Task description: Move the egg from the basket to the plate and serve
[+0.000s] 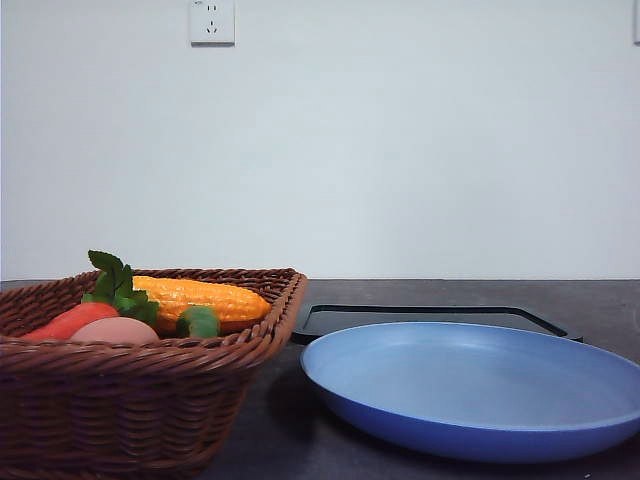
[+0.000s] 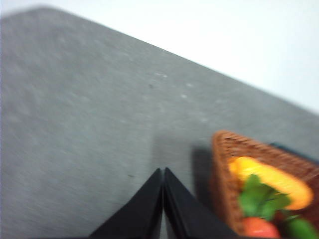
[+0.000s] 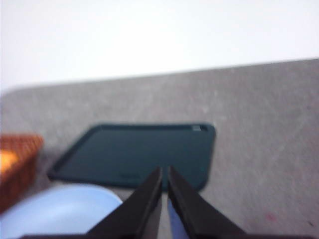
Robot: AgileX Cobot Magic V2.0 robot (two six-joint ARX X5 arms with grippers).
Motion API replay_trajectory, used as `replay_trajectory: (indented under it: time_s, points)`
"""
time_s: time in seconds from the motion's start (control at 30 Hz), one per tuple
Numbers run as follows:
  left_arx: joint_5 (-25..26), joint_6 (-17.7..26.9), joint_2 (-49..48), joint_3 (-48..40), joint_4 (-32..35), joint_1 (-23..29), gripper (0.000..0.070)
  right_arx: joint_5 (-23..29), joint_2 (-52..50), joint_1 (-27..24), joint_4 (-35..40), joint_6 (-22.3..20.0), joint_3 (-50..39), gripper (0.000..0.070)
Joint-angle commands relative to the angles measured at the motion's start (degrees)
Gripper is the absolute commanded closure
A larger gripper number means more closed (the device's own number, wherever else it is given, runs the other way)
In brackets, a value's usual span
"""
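The pinkish-brown egg lies in the brown wicker basket at the front left, next to a carrot and a corn cob. The wide blue plate sits to the right of the basket with nothing on it. My left gripper is shut with nothing in it, above bare table just beside the basket. My right gripper is shut and holds nothing, hovering over the plate edge, near the black tray.
A flat black tray lies behind the plate. A green vegetable also sits in the basket. Grey table stretches away beside the basket, and a white wall with a socket stands behind.
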Motion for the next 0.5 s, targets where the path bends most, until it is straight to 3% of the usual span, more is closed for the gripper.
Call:
replay_trajectory:
  time_s: [0.0,0.1,0.33,0.47]
  points:
    - [1.0,-5.5,-0.1,-0.3,0.2,0.1,0.0700,0.0,-0.2,0.2,1.0,5.1,-0.3,0.0700]
    - [1.2,-5.6,-0.1,-0.2,0.1,0.1,0.0700,-0.1,-0.2,0.2,-0.5,8.0,-0.2,0.0700]
    - [7.6,-7.9,0.1,0.4,0.1,0.1,0.0700,0.0,-0.1,0.2,-9.8,13.6,1.5,0.0700]
    - [8.9,-7.8,2.6,2.5,-1.0,0.1,0.0700,0.0,0.7,0.2,-12.4,13.9,3.3,0.0700]
